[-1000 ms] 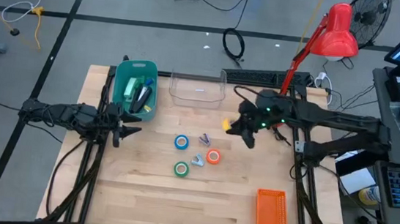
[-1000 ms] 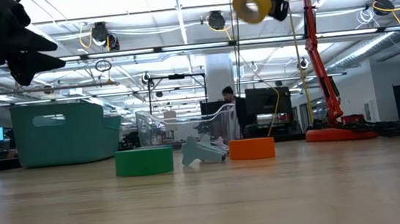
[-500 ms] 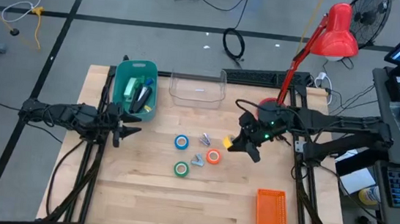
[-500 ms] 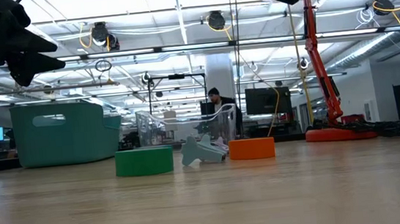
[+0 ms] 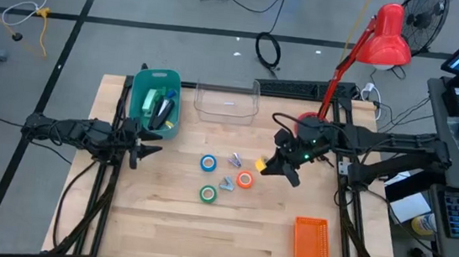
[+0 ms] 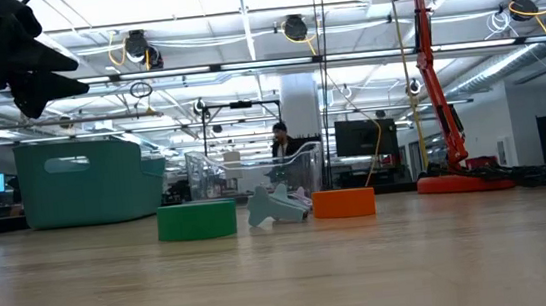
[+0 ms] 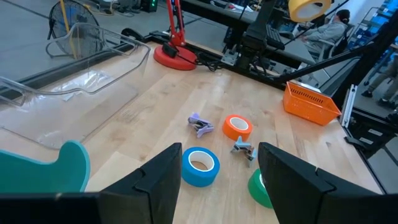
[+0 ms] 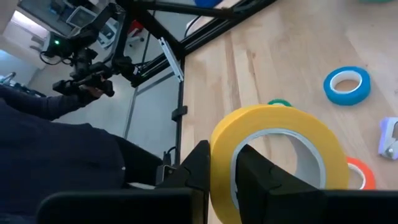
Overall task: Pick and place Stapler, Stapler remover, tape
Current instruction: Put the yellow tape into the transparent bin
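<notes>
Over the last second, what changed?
The right gripper, shut on the yellow tape, swung from near the clear bin toward the table's middle and rose. Left gripper, the blue, green and orange tapes stayed put.

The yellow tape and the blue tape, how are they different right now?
The yellow tape is gripped in the right gripper and held in the air, standing on edge; the blue tape lies flat on the table, untouched. Both are ring-shaped rolls with pale centres.
</notes>
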